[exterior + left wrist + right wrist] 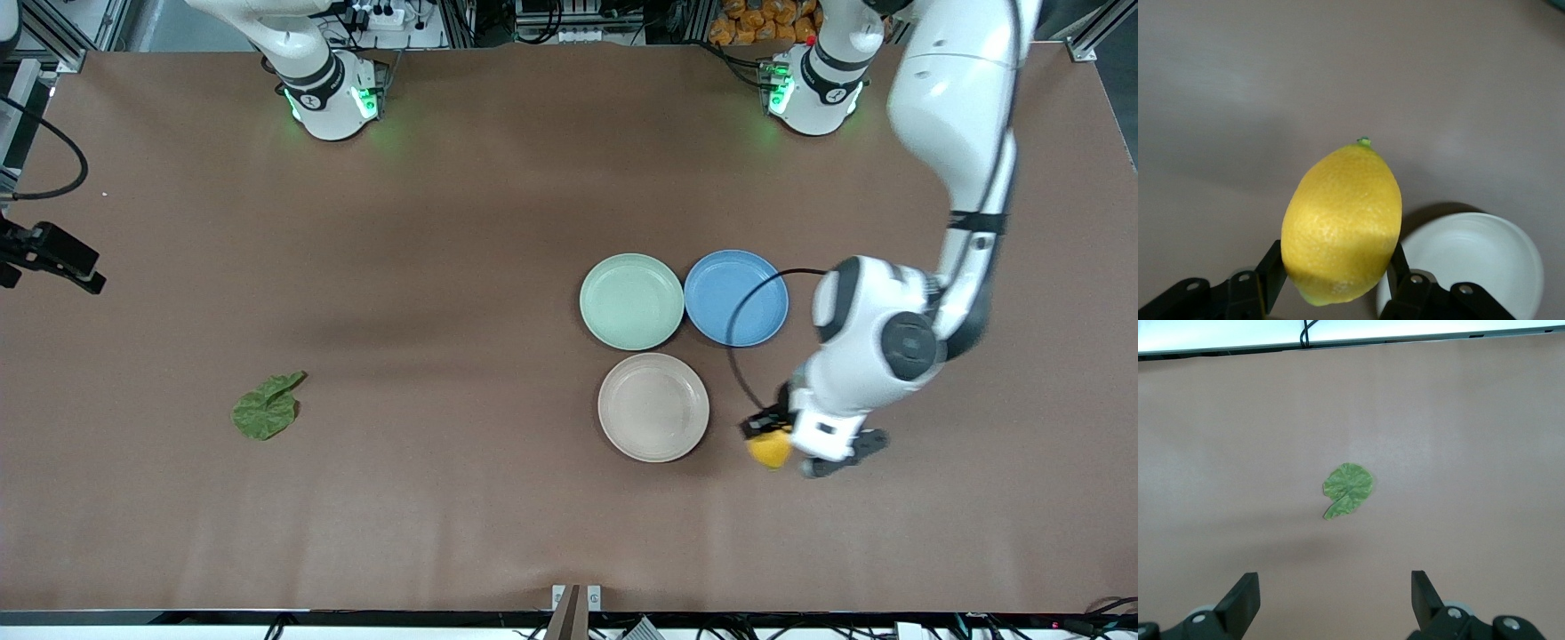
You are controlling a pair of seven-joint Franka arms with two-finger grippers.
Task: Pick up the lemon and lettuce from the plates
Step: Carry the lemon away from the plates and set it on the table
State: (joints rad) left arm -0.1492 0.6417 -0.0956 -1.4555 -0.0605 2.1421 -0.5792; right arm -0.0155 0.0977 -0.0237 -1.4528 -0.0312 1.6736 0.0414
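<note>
My left gripper [772,442] is shut on the lemon [770,450] and holds it over bare table, beside the cream-beige plate [653,406] toward the left arm's end. In the left wrist view the lemon [1341,223] sits between the black fingers [1271,277], with the cream plate [1471,260] below. The mint green plate [631,301] and the cream plate are both empty. The lettuce [265,409] lies flat on bare table toward the right arm's end. My right gripper [1335,583] is open and empty, high over the table, with the lettuce [1349,490] in its view.
An empty blue plate [736,297] touches the mint plate, toward the left arm's end. The left arm's black cable [734,342] loops over it. A black device [53,255] juts in at the right arm's end of the table.
</note>
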